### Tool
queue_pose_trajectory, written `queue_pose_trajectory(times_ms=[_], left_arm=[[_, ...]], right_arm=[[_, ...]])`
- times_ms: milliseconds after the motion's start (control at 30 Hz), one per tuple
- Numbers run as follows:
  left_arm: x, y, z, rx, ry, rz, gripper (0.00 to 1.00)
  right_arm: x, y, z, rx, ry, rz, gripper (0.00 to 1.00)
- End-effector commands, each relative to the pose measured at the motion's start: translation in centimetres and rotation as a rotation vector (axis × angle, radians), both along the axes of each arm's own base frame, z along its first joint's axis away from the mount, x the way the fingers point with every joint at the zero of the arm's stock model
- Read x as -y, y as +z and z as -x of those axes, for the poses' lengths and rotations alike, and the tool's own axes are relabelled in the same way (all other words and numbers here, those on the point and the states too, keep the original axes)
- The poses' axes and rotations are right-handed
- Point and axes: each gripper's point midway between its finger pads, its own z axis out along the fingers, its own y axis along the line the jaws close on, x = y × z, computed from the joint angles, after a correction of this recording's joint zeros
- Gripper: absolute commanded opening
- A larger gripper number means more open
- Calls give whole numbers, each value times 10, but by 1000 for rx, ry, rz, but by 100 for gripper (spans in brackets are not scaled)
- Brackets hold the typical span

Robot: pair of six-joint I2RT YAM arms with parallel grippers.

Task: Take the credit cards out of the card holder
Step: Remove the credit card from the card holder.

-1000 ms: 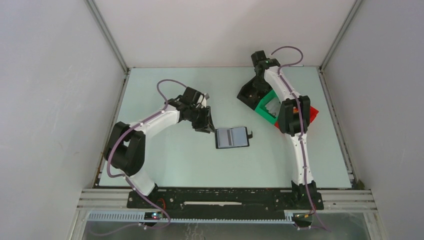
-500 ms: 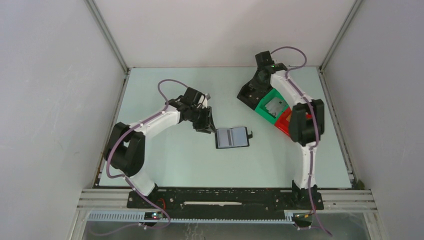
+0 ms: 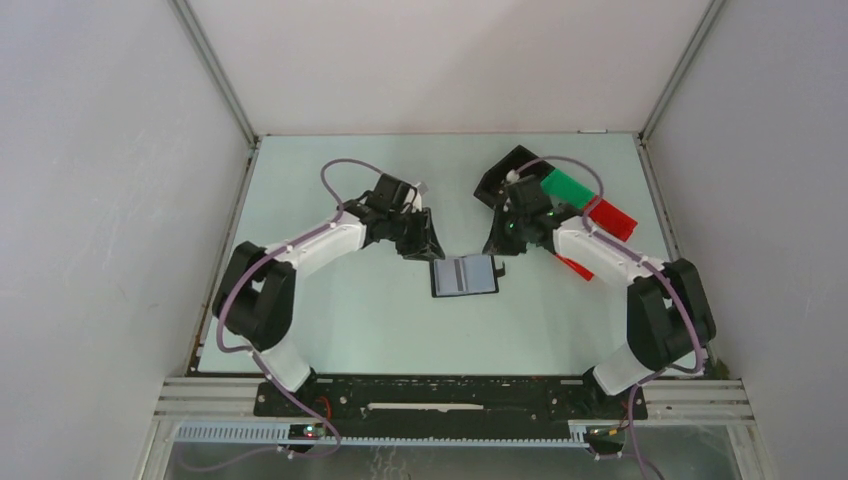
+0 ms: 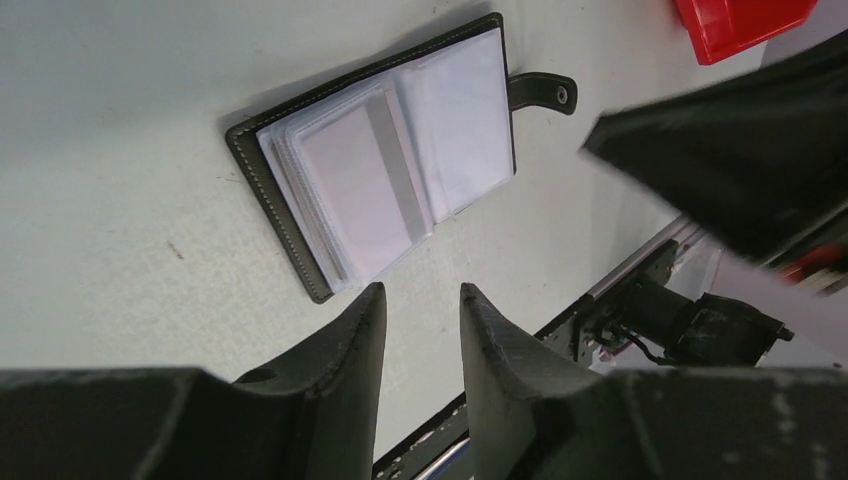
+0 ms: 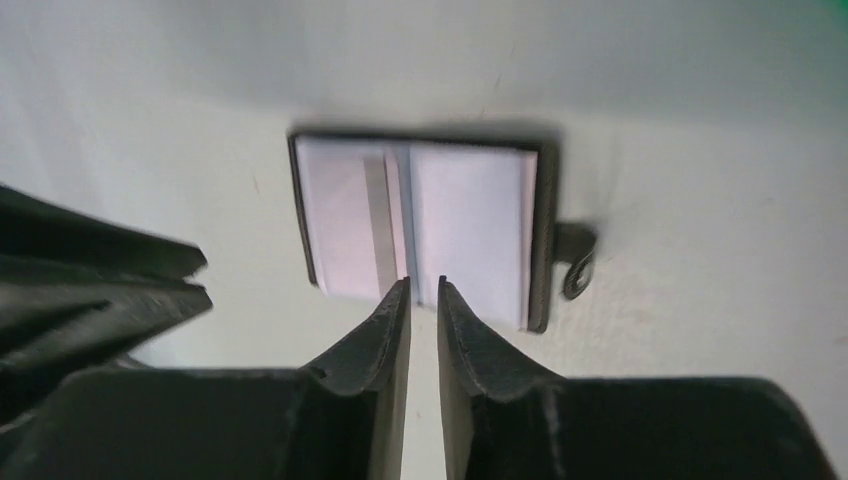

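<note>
The card holder (image 3: pixel 464 275) lies open and flat on the table, its black closure tab (image 4: pixel 545 90) sticking out to one side. Pale credit cards (image 4: pixel 350 190) sit in its pockets, one with a grey stripe (image 5: pixel 375 215). My left gripper (image 3: pixel 425 245) hovers just off the holder's left edge, open (image 4: pixel 420 295), with only table between its fingers. My right gripper (image 3: pixel 500 240) hangs at the holder's far right corner. In the right wrist view its fingertips (image 5: pixel 423 285) point at the holder's centre fold, a narrow gap apart and holding nothing.
A black open bin (image 3: pixel 505 175), a green bin (image 3: pixel 565 188) and a red bin (image 3: pixel 610 215) stand in a row at the back right, just behind my right arm. The left gripper's fingers (image 5: pixel 90 290) show at the left of the right wrist view.
My right arm has swung from over the bins at the back right down to the card holder. The left gripper has shifted slightly towards the middle. The holder has not moved.
</note>
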Motion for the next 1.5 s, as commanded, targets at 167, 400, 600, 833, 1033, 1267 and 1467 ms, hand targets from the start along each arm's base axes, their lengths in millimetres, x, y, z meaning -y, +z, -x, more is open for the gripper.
queue_pose_trajectory(times_ms=[167, 400, 600, 833, 1033, 1267, 1467], left_arm=[[19, -35, 10, -101, 0, 22, 38], [29, -52, 16, -139, -12, 21, 38], [29, -62, 16, -150, -8, 0, 38], [18, -63, 12, -111, 7, -63, 41], [18, -67, 12, -122, 9, -70, 41], [27, -62, 8, -117, -9, -43, 40], [34, -64, 7, -132, -25, -35, 40]], right_arm=[[-13, -51, 20, -75, 23, 40, 16], [10, -75, 21, -98, -50, 154, 16], [21, -96, 26, -138, -84, 174, 16], [21, -109, 27, -165, -97, 168, 15], [20, -115, 27, -179, -97, 162, 15], [20, -114, 28, -182, -98, 161, 15], [19, -113, 28, -183, -102, 159, 14]])
